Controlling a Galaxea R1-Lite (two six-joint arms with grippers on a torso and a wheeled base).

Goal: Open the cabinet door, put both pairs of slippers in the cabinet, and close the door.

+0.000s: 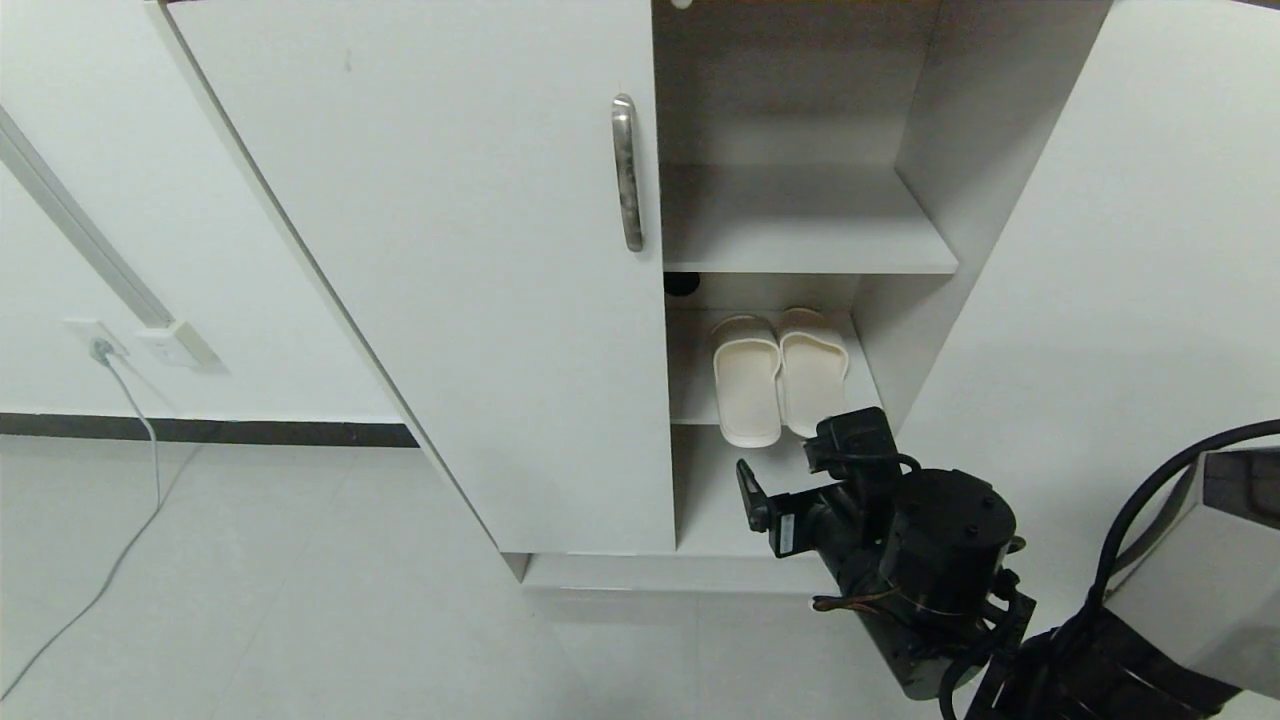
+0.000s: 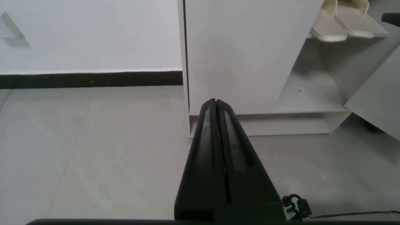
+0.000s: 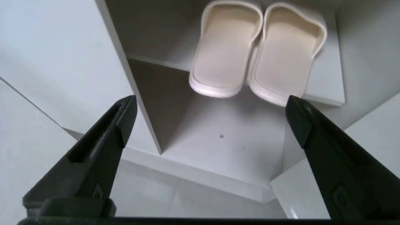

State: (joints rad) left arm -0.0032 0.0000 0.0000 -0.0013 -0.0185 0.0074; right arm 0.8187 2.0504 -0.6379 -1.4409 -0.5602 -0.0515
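Already inside the cabinet [image 1: 450,250], on its middle shelf, side by side with heels toward the open front: one pale pair of slippers [image 1: 780,375]. Just before the cabinet's bottom compartment, below that shelf, fingers spread wide and empty: right claw [image 1: 800,465]. Low before the cabinet's closed left door, pressed together, holding nothing: left claw [image 2: 215,106]. Probably light, soft, springy foam, slightly slick; best pinched gently across both heels together.

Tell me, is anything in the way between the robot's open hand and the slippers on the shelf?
Nothing visible is. The right hand hangs open just outside the cabinet, the door is swung wide, and the gap up to the slippers on their shelf looks clear.
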